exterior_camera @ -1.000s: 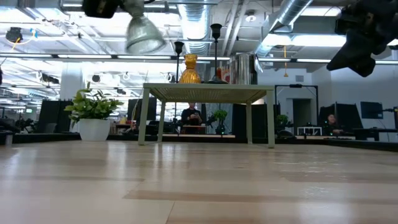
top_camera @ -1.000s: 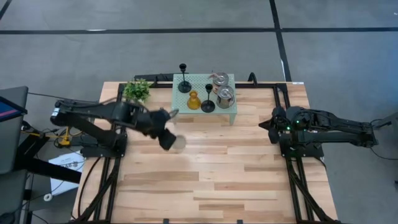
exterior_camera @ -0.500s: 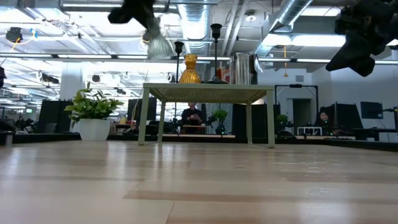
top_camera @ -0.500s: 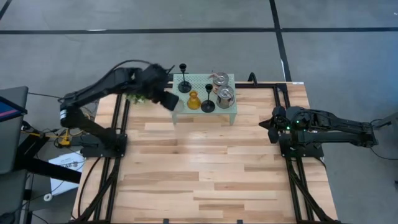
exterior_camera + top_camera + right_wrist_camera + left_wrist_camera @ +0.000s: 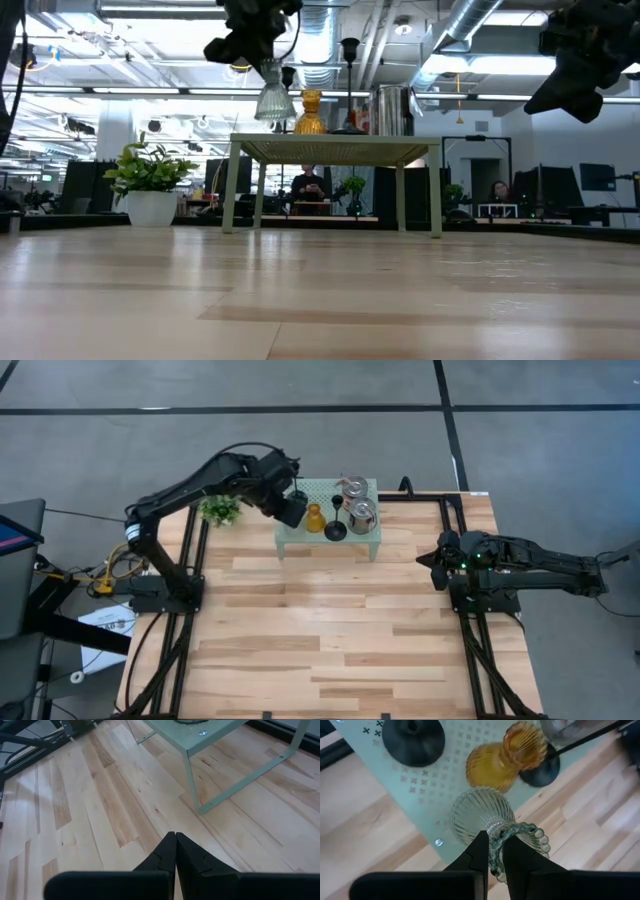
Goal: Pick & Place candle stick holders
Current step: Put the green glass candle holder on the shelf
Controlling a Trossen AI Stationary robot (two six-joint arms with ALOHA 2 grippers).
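1. The left gripper point(image 5: 491, 854) hangs above the front left corner of the small pale green stand point(image 5: 365, 541), which sits at the far side of the wooden counter point(image 5: 330, 630).
2. Its jaws are closed on the beaded rim of the pale green glass holder point(image 5: 487, 822), which is clamped between the two dark fingers point(image 5: 477, 852).
3. In the low view this glass holder point(image 5: 273, 100) is in the air just above the stand's top point(image 5: 335, 143), beside the amber glass holder point(image 5: 311, 112).
4. The amber glass holder point(image 5: 314, 519) stands on the stand, with one black stemmed holder point(image 5: 335, 531) just to its right.
5. The second black stemmed holder point(image 5: 413, 737) stands farther back on the stand; in the high view the left arm covers it.
6. Two silvery jar-like holders point(image 5: 360, 515) occupy the right part of the stand, one behind the other.
7. A small potted plant point(image 5: 219, 510) sits on the counter to the left of the stand.
8. The right gripper point(image 5: 175, 851) waits at the counter's right edge, well apart from the stand, its jaws pressed together on nothing.
9. People sit in the room behind the counter point(image 5: 313, 185).
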